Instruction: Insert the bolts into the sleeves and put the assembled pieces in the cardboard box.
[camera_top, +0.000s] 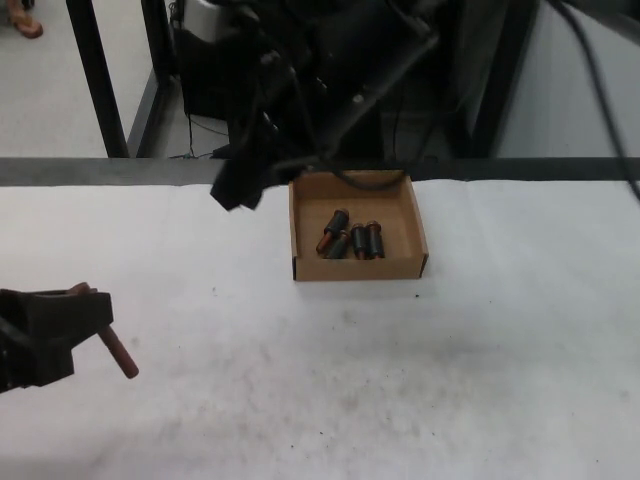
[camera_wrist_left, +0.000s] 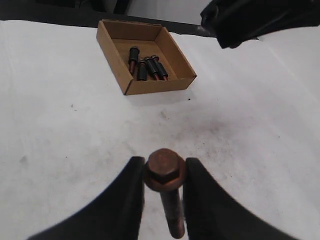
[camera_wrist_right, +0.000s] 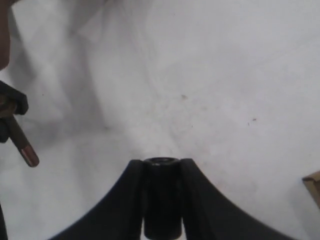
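Right now the left tool (camera_wrist_left: 165, 166) is clamped on the hexagonal head of a copper-coloured metal bolt (camera_wrist_left: 171, 212), its shank slanting down toward the white table (camera_wrist_left: 60, 130). The right tool (camera_wrist_right: 162, 167) grips a black cylindrical sleeve (camera_wrist_right: 161, 200), open mouth facing away from the wrist. Bolt and sleeve are well apart, axes not lined up, with the right tool hanging nearer the brown cardboard box (camera_top: 296, 240); the sleeve's rear is cut off, its bore too dark to judge.
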